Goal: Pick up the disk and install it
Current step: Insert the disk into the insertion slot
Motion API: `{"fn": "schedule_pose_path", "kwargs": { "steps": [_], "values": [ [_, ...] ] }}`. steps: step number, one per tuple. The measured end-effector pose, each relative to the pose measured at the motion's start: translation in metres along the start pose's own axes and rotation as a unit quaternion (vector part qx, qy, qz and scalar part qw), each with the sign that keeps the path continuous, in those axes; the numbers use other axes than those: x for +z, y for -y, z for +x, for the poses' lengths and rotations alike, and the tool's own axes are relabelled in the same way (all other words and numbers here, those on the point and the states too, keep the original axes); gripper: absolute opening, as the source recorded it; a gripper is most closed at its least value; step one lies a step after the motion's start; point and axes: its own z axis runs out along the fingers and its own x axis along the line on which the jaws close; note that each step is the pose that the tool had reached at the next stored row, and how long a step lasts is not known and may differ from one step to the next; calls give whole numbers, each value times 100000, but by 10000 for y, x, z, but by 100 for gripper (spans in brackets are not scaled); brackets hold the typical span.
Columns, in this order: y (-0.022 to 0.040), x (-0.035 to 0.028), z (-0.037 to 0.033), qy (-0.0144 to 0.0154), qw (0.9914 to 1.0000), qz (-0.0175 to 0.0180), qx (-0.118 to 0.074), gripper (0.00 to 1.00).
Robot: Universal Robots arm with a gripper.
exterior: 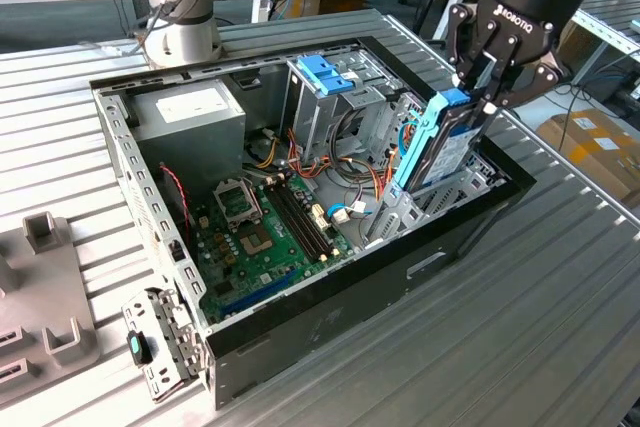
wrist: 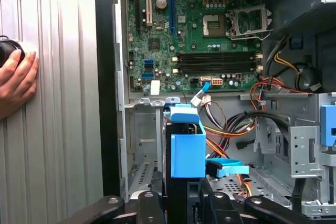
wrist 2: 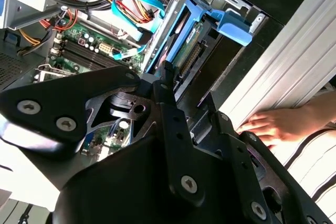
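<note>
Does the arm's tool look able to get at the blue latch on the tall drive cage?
Probably not as is: the tool is shut on the disk, upright at a corner of the case. Above the blue latch nothing blocks.

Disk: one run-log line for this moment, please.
disk: upright, lower end inside computer case, top above its rim | gripper: shut on disk | hand: on table beside case

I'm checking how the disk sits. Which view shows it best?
The exterior view: the disk stands on end in the case, flat side and blue rail visible, the gripper holding its top end. The second wrist view shows it edge-on; the first wrist view, its blue end.
</note>
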Motion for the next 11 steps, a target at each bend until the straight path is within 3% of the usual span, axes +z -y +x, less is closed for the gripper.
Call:
{"fn": "schedule_pose_path", "kwargs": {
  "steps": [5,11],
  "values": [
    [-1,138,-5,3,100000,0,1,35],
    [-2,259,-9,0,100000,-1,-1,35]
  ]
}}
